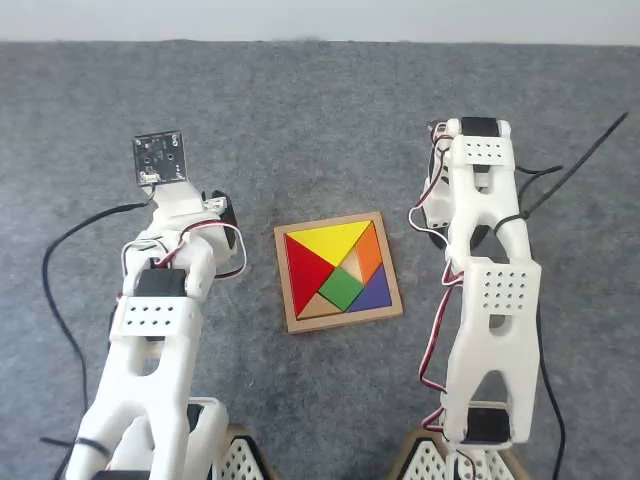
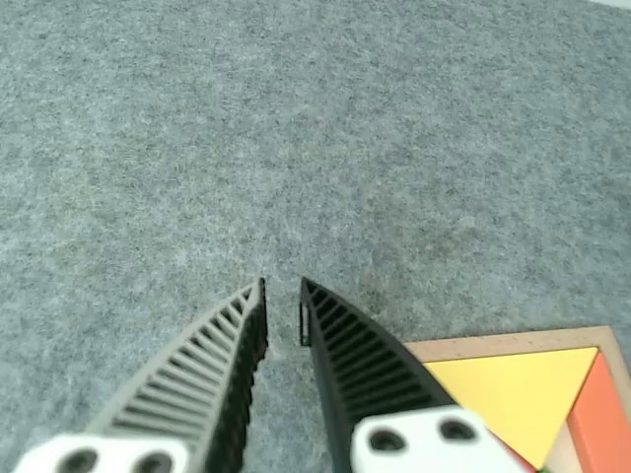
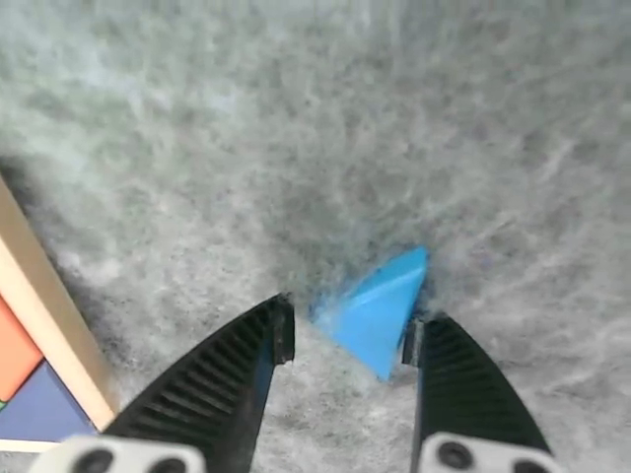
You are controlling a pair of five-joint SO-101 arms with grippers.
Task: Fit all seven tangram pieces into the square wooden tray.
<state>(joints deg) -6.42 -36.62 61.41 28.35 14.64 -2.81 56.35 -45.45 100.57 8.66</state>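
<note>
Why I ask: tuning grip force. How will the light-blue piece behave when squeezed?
Likely stiff and light: the light-blue piece looks like a small solid wedge. Its slanted edges may squirt out of the right claw. On the fuzzy carpet it should drag, not slide.

Square wooden tray (image 1: 345, 320) is lying flat, just beside the left gripper (image 2: 281, 301), one corner sitting close to its fingertips. Five pieces are lying flush inside:
- yellow triangle (image 1: 328, 243)
- red triangle (image 1: 304, 272)
- orange piece (image 1: 369, 252)
- green square (image 1: 342, 289)
- violet-blue triangle (image 1: 373, 294)

Two wood-coloured patches are showing among them; whether they are pieces or bare floor cannot be told. A light blue triangle (image 3: 373, 307) is lying outside the tray on the grey mat, between the parted fingers of the right gripper (image 3: 347, 330), closer to one finger than the other.
</note>
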